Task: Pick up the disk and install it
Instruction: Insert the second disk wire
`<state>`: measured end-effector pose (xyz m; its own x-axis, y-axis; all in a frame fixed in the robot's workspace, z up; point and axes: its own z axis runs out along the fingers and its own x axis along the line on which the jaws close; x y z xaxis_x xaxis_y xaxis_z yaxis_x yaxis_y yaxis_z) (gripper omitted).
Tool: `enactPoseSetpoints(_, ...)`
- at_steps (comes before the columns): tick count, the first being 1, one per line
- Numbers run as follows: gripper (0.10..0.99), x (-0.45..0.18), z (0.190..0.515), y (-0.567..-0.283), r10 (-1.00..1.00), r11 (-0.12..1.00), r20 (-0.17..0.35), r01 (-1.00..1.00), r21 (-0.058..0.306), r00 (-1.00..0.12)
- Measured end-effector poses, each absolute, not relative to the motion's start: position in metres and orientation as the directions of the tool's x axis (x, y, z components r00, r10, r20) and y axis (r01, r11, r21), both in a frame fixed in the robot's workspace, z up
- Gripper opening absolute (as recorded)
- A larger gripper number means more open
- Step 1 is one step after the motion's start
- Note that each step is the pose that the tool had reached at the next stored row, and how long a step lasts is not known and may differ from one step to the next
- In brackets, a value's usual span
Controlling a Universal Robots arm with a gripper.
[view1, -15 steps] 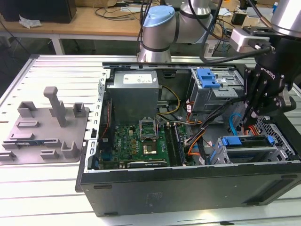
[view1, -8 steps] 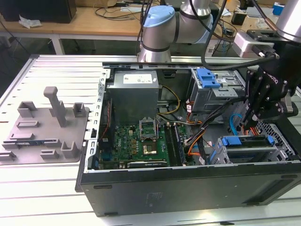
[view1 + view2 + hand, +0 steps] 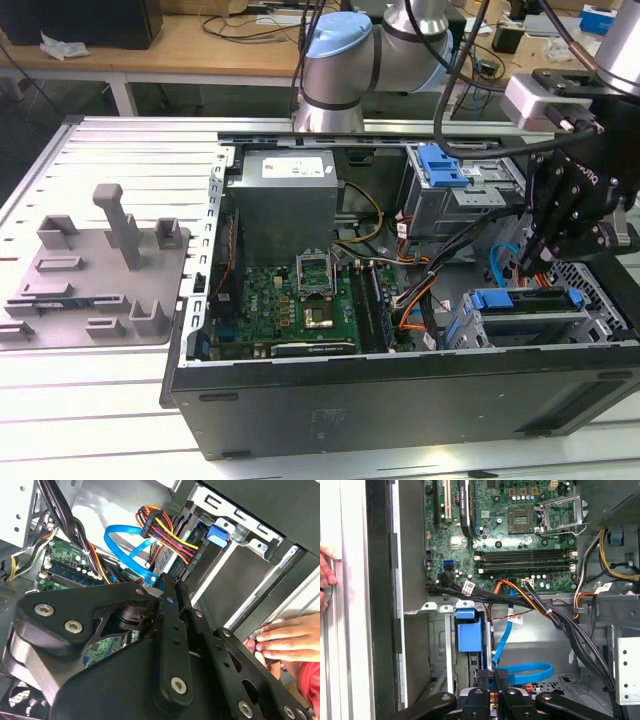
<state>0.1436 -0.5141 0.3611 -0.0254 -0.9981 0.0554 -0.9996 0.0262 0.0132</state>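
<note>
Exterior view: an open computer case (image 3: 400, 400) lies on its side on the desk (image 3: 110, 410), interior up so that the bays can be reached from above. A grey tray (image 3: 95, 285) sits at the exterior view's left, well apart from the case. The disk (image 3: 528, 320) sits in the lower bay at the case's lower-right corner, its dark top between blue clips; by its level seat it appears already placed in the slot. The gripper (image 3: 525, 262) hangs just above the bay's inner end, pointing down, probably there to press or check the seating. A blue latch (image 3: 443, 165) tops the upper drive cage, near the frame's upper right. The circuit board (image 3: 300, 295) fills the case's middle. Second wrist view: the gripper (image 3: 169, 587) has its black fingers drawn together with nothing visible between them, the tips beside a blue flat cable (image 3: 125, 535) and a bundle of coloured wires (image 3: 170, 535). A person's hands are beyond the case edge, handling a small thing. First wrist view: the gripper (image 3: 497, 676) again shows narrow, its tips close to the blue flat cable (image 3: 525, 672). A blue plastic block (image 3: 469, 634) stands in the bay; whether it belongs to the disk's frame cannot be told. The circuit board (image 3: 520, 535) lies beyond.
</note>
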Motion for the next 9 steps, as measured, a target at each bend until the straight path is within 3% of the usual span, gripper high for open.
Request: enactPoseSetpoints(9, 0.161, 0.1441, 0.3588, -0.5203, -0.999, -0.002, 0.053, -1.0, 0.013, 0.003)
